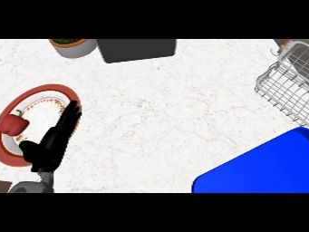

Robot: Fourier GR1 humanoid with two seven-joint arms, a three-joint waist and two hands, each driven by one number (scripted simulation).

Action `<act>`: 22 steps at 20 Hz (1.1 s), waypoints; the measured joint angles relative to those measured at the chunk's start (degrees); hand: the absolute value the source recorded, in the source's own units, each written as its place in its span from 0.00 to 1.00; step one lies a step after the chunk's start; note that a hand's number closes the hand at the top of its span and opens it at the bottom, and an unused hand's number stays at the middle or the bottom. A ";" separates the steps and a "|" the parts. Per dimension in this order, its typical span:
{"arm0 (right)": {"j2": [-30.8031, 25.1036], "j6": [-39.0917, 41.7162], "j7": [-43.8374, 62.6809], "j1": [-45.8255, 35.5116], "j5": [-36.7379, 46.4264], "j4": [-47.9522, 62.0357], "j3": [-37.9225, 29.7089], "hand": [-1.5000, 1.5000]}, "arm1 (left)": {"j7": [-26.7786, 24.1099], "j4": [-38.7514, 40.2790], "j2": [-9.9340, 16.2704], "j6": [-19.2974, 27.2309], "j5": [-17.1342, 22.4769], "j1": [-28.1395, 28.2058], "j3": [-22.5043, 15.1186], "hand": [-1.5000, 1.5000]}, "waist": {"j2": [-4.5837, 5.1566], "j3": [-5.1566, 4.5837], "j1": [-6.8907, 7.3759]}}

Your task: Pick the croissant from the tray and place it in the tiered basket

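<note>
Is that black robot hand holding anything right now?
No. The left robot hand lies open, fingers straight, over the red-rimmed round plate beside a red bell pepper, gripping nothing.

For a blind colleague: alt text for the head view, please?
The robot's left hand, fingers straight, rests by a red-rimmed plate holding a red pepper; a blue tray and wire tiered basket sit right.

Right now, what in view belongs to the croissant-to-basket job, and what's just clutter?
Job:
- blue tray, croissant not visible
- wire tiered basket

Lying about:
- red-rimmed plate with red pepper
- potted plant
- dark block

Left robot hand rests open beside the plate.
</note>
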 measured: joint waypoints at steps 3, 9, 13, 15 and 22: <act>-1.00 -0.71 -5.33 2.11 -7.35 -3.48 -8.87 1.00 | -0.06 -1.06 -0.12 -0.43 -0.06 1.05 -0.63 0.50 | 0.07 -0.05 1.12; -4.69 5.55 -10.28 6.30 -21.44 -8.39 -26.32 1.00 | 0.67 -2.22 -0.42 -1.45 -0.78 0.23 -2.00 0.50 | 0.89 -0.15 4.40; -10.03 10.68 -5.26 3.14 -28.23 -8.06 -34.03 1.00 | 2.01 -2.02 -1.41 -1.83 -1.43 -2.35 -2.83 0.50 | 1.37 -0.16 6.35; -13.90 11.66 -2.34 -0.27 -29.69 -5.68 -35.40 1.00 | 2.07 -1.45 -1.91 -2.06 -1.89 -3.33 -3.19 0.50 | 1.56 -0.16 7.19; -24.90 12.39 7.38 -12.86 -31.72 2.70 -30.37 1.00 | 1.86 0.09 -3.99 -2.31 -3.54 -4.74 -4.29 0.50 | 1.93 -0.14 9.03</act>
